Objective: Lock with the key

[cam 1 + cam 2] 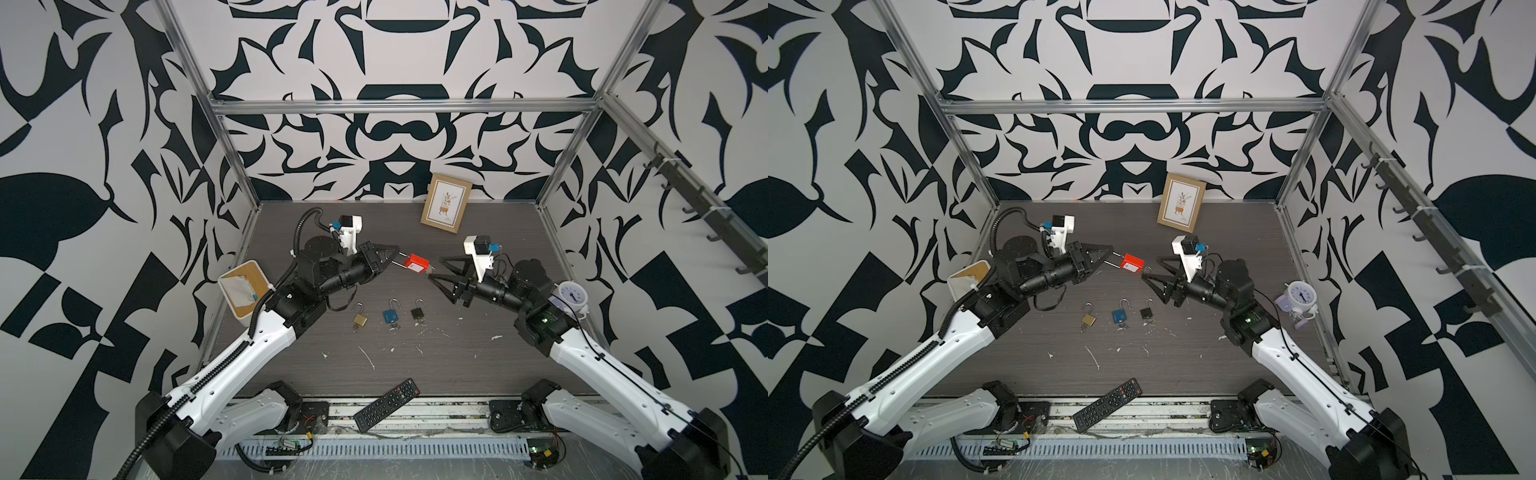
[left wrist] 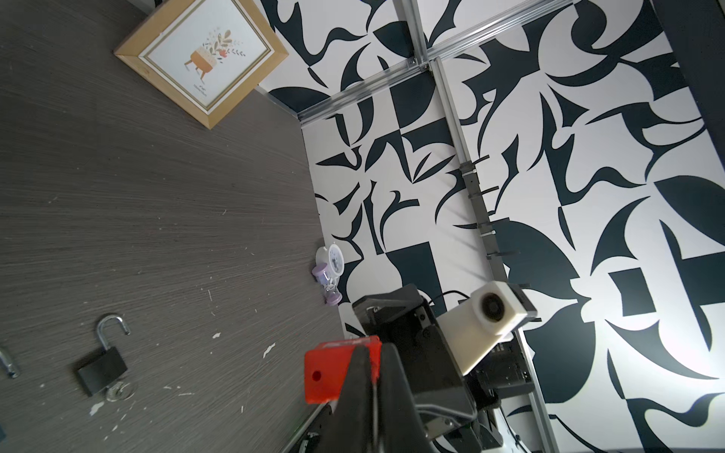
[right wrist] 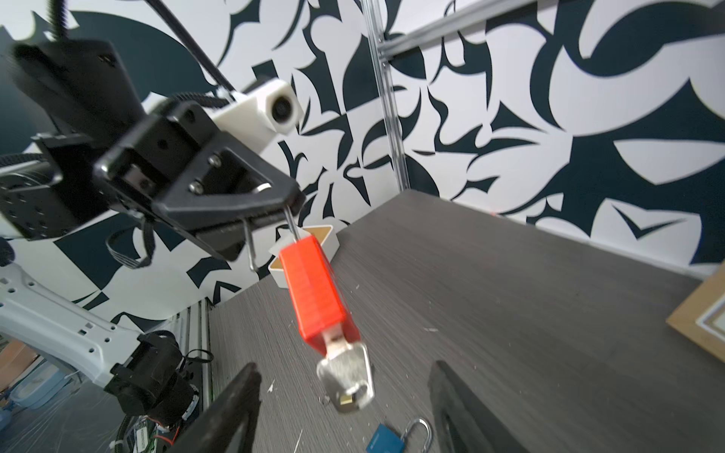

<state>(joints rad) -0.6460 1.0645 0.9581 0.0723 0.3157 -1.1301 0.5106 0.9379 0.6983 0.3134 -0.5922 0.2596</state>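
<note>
A red padlock hangs in the air above the middle of the table. My left gripper is shut on its thin metal shackle, whose one leg ends free outside the body. A silver key sticks out of the padlock's far end. My right gripper is open, one finger on each side of the key's head with a wide gap to both. In the left wrist view the red body shows just beyond the closed fingers.
Brass, blue and black padlocks lie open on the table below the grippers. A picture frame leans on the back wall. A tissue box sits left, a clock right, a remote at the front edge.
</note>
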